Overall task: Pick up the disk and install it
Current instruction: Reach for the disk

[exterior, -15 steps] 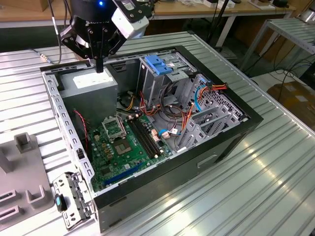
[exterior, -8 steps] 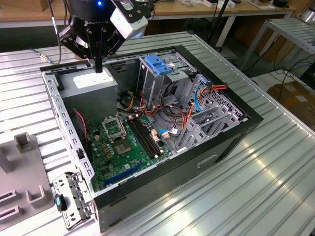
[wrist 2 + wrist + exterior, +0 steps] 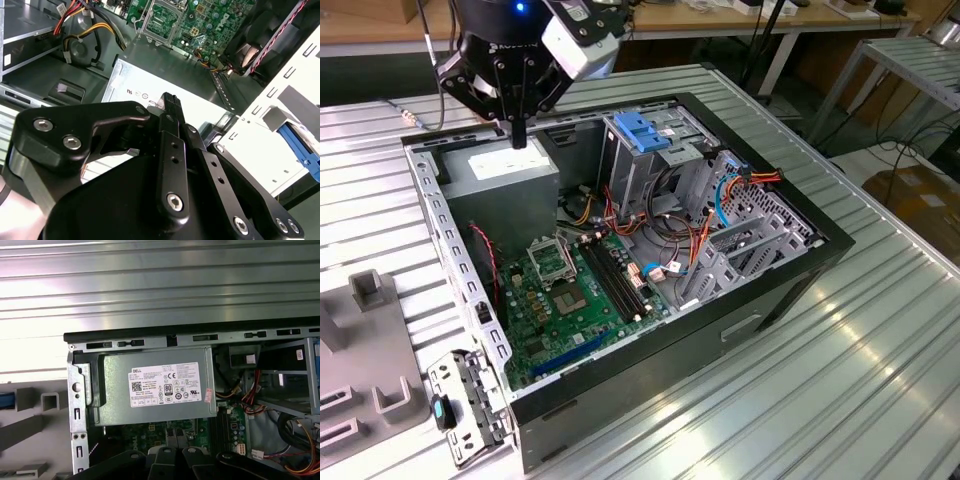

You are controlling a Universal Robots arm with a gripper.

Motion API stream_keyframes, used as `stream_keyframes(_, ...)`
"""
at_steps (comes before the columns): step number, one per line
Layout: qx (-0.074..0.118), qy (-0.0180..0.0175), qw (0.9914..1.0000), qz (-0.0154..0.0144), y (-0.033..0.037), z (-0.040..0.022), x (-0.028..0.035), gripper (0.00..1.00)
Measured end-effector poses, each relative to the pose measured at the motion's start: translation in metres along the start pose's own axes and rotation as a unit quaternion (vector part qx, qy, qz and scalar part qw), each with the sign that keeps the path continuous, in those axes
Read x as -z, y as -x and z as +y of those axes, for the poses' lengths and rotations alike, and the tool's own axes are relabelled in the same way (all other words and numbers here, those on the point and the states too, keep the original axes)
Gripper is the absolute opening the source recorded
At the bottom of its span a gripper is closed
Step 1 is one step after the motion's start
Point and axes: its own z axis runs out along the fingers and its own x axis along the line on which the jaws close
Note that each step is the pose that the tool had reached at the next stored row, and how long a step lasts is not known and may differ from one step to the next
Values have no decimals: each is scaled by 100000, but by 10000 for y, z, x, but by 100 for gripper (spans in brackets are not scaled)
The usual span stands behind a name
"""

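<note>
1. Ribbed metal desk (image 3: 880,350) carries the open black computer case (image 3: 740,335).
2. Black end effector (image 3: 518,142): pressed together, empty, above the grey power supply box (image 3: 505,175).
3. Silver disk with blue rails (image 3: 299,145): outside the case, well apart.
4. Risk: I might clip the case wall.

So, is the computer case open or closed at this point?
Open. The computer case lies on its side with no cover, its motherboard and power supply exposed from above.
</note>
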Motion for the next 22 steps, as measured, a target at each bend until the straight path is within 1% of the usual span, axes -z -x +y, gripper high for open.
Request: stream_keyframes(22, 2, -2, 100000, 4, -65, -5, 2, 11)
